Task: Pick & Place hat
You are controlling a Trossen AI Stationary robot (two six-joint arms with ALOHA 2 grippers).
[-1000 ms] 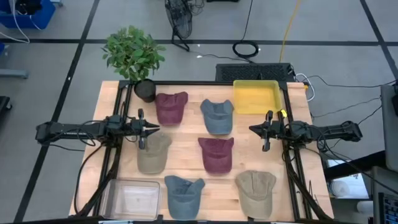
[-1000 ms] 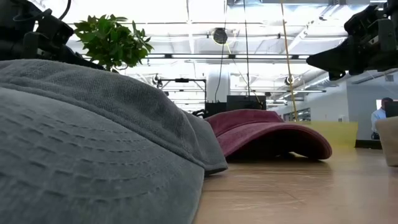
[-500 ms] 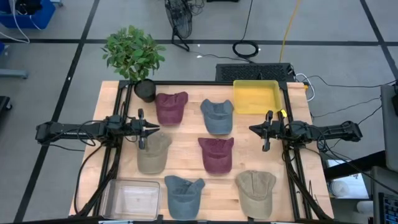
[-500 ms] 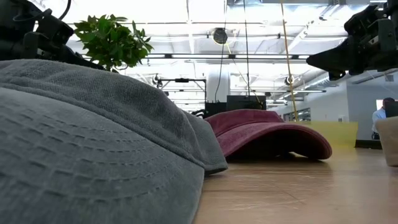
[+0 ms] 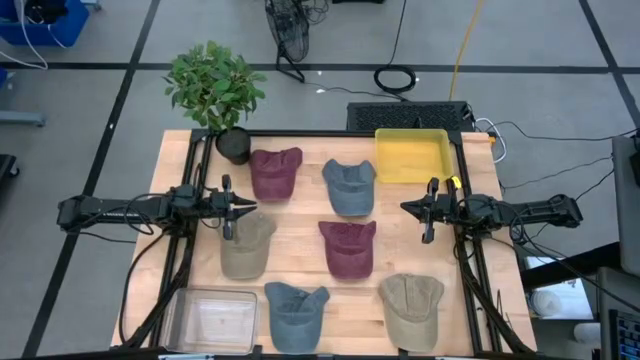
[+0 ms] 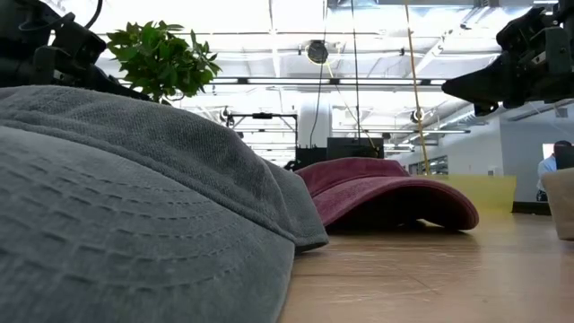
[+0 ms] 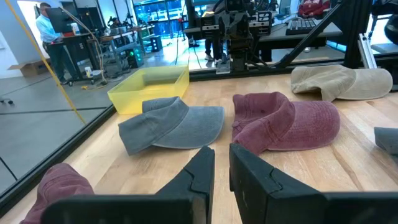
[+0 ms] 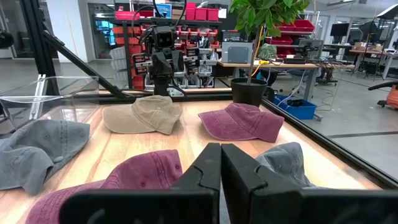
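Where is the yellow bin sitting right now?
In the high view the yellow bin sits at the table's far right corner, right of the upper grey cap and just beyond the right end effector.

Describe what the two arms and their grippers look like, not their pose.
Both arms are slim, dark, jointed tubes with cables running along them, mounted at opposite table edges. The left gripper and right gripper each end in two flat, black, wedge-shaped fingers that taper to blunt tips. A small yellow marking sits on the right arm near its wrist.
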